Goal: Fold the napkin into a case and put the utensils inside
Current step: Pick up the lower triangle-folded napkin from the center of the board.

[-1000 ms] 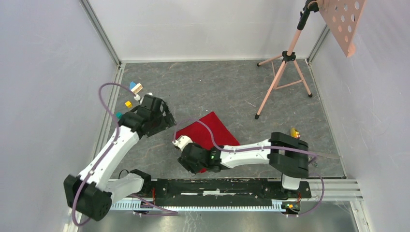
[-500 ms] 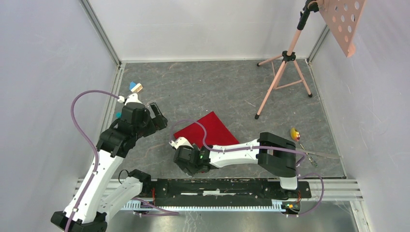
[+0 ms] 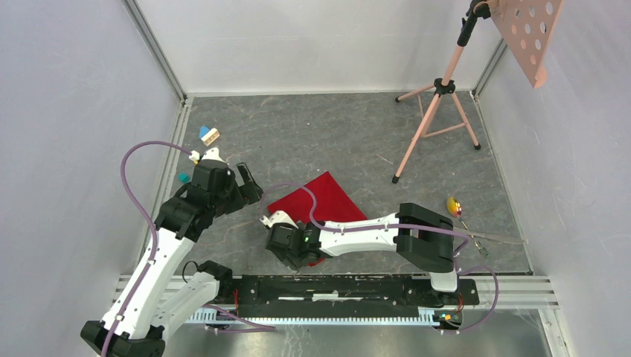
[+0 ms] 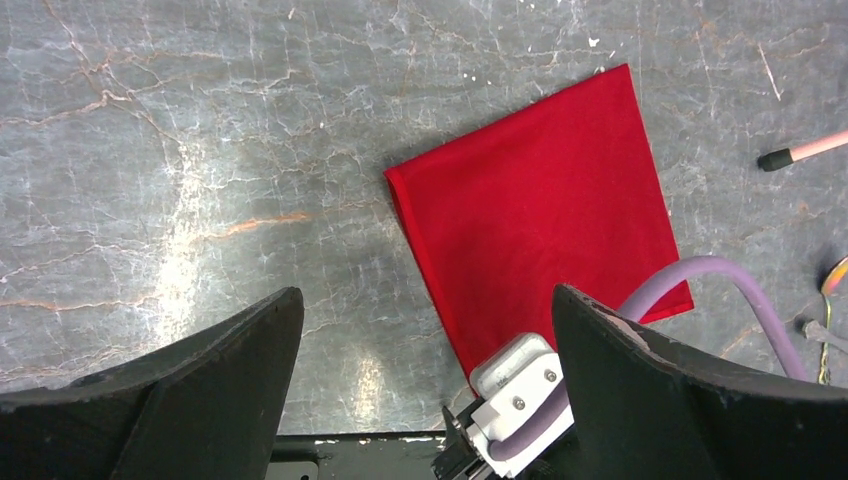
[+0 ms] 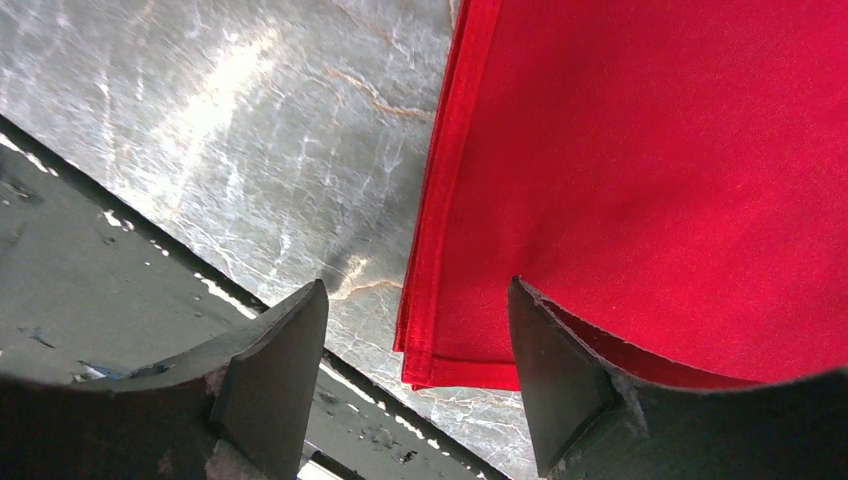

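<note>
The napkin is a bright red cloth folded into a flat rectangle, lying on the grey marbled table. My left gripper hovers wide open left of it. In the left wrist view the napkin lies ahead of the left gripper, untouched. My right gripper is open at the cloth's near-left corner. In the right wrist view that gripper straddles the napkin edge, one finger over cloth, the other over table. The utensils, a gold spoon and silver pieces, lie at the right.
A pink tripod stand rises at the back right, one foot close to the napkin. Small toy blocks lie at the back left. The black rail runs along the near edge. Walls close in on three sides.
My left arm has drawn its elbow back and lifted, its jaws spreading to full width. The right gripper has slid a little left toward the napkin's near corner and opened wider.
</note>
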